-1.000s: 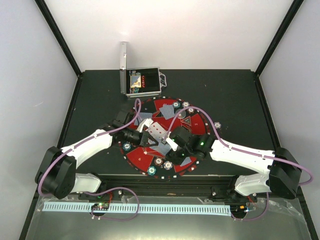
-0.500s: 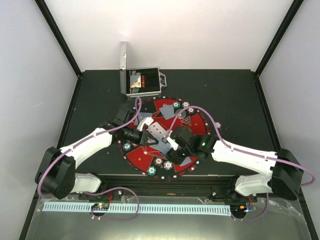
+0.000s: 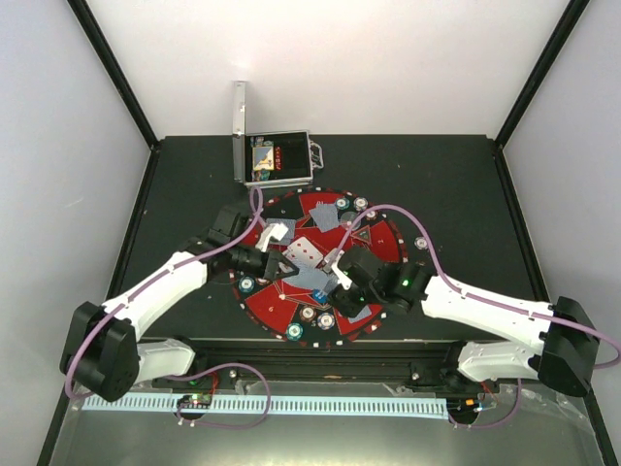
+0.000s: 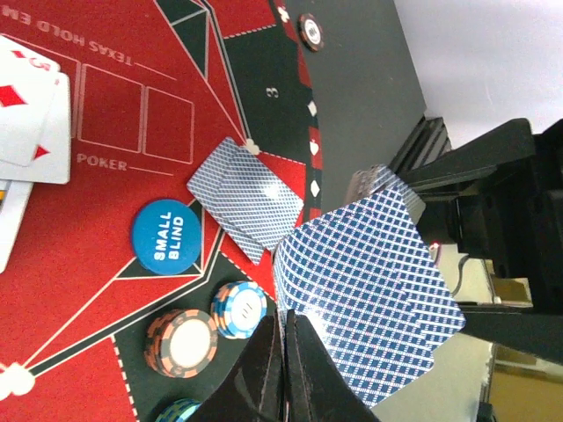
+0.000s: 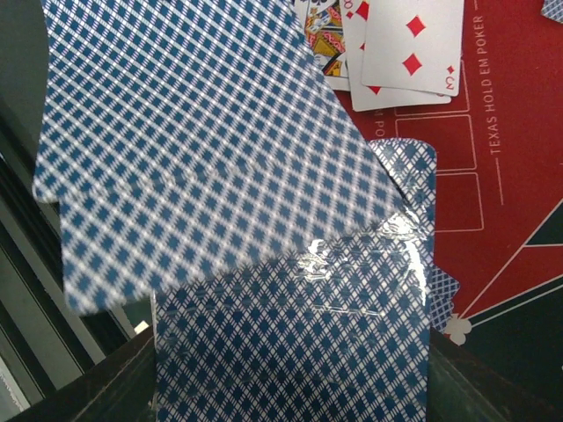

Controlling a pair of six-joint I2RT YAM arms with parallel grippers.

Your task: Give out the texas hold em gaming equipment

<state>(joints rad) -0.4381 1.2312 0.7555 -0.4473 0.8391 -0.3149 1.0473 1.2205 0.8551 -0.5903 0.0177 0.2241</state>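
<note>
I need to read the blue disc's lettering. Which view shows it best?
Left wrist: the blue disc lies unobstructed on the mat, SMALL BLIND legible. The top view shows it only as a tiny blue speck. The right wrist view, filled by cards, doesn't show it.

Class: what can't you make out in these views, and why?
Left wrist: held card shows only its back; face-up cards cut by the left edge.
Right wrist: deck hides much of the mat.
Top: case contents too small to read.

Blue-white lattice cards [image 5: 220,176], red-black mat [image 4: 53,290]
</note>
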